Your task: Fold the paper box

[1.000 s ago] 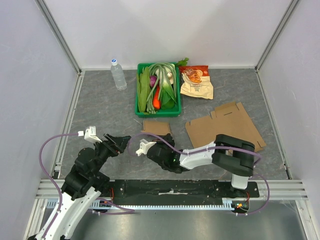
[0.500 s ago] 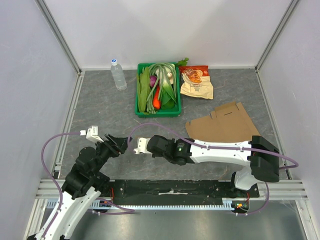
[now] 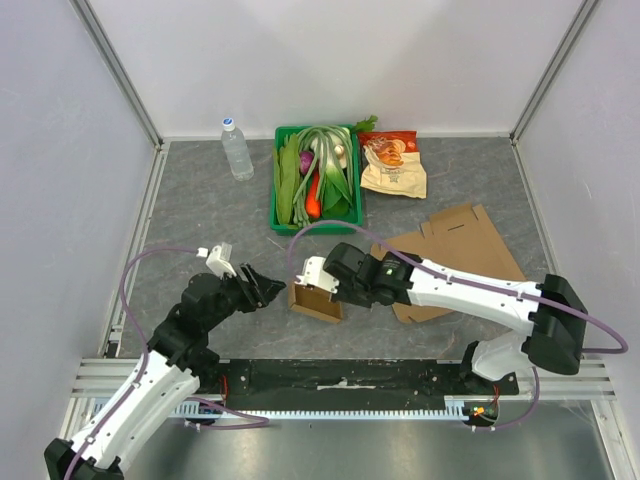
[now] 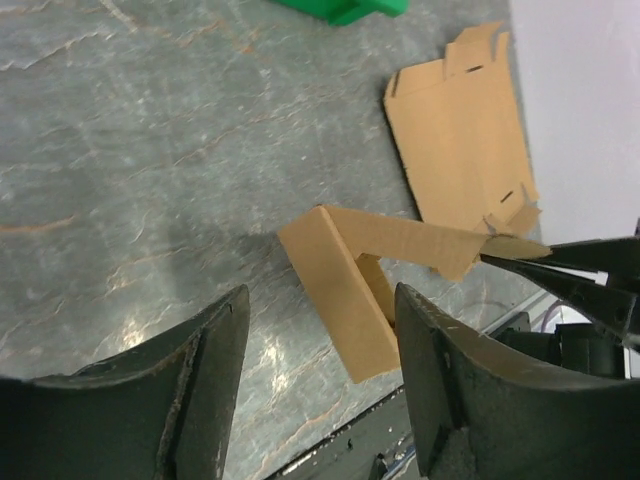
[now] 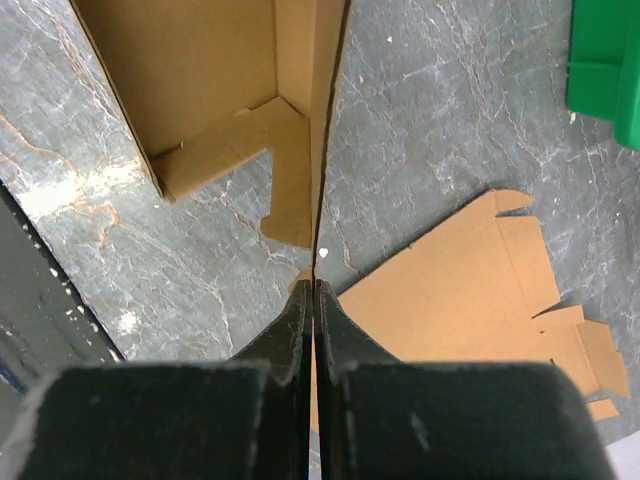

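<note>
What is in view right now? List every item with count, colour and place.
paper box: one, brown, partly folded, front centre of the table
cardboard sheet: one, brown, lying flat, right of centre
crate: one, green, back centre
vegetables: several, mostly green with some orange and purple, inside the crate
water bottle: one, clear, left of the crate
snack bag: one, orange and cream, right of the crate
table: one, grey marbled
left gripper: one, black, open, just left of the paper box
right gripper: one, black, shut on a wall of the paper box
</note>
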Controlling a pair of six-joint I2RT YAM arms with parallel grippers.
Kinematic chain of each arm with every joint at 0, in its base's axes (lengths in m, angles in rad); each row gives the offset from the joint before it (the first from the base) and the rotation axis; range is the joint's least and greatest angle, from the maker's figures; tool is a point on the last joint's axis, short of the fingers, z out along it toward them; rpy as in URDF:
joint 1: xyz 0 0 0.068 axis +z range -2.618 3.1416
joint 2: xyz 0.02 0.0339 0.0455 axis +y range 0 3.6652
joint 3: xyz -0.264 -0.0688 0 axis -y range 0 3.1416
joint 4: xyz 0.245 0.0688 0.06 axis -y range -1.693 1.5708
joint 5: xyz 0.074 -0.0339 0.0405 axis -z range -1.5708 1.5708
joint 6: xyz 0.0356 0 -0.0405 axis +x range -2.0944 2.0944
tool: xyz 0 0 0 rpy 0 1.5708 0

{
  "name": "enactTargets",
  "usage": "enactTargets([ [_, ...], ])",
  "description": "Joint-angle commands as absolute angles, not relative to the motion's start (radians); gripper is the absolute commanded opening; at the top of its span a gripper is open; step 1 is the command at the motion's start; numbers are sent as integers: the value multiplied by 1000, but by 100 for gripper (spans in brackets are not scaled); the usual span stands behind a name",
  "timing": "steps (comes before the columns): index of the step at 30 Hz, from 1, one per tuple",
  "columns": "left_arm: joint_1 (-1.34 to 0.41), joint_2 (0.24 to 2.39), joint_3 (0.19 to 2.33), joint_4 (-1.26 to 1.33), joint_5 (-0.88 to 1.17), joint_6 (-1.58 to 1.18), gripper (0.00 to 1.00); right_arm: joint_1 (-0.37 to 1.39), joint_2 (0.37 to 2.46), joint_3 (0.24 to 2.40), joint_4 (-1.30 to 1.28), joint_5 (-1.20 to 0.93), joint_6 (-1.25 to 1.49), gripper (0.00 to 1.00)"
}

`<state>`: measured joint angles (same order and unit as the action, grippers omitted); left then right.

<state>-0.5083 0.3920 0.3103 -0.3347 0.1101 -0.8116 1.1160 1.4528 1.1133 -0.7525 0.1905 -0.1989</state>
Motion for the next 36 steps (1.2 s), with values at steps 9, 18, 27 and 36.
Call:
enactTargets([
  [9,-514,215,163,-198,71,-960,67,1136,1500,1132,-680,190,-114,15],
  [18,-514,216,201,-363,-70,-985,70,1229,1413,1114,-595,183,-14,63],
  [27,-514,475,251,-169,46,-921,59,991,1293,1102,-471,65,352,68],
  [36,-514,654,393,-106,32,-838,43,928,1405,934,-131,-176,660,40],
])
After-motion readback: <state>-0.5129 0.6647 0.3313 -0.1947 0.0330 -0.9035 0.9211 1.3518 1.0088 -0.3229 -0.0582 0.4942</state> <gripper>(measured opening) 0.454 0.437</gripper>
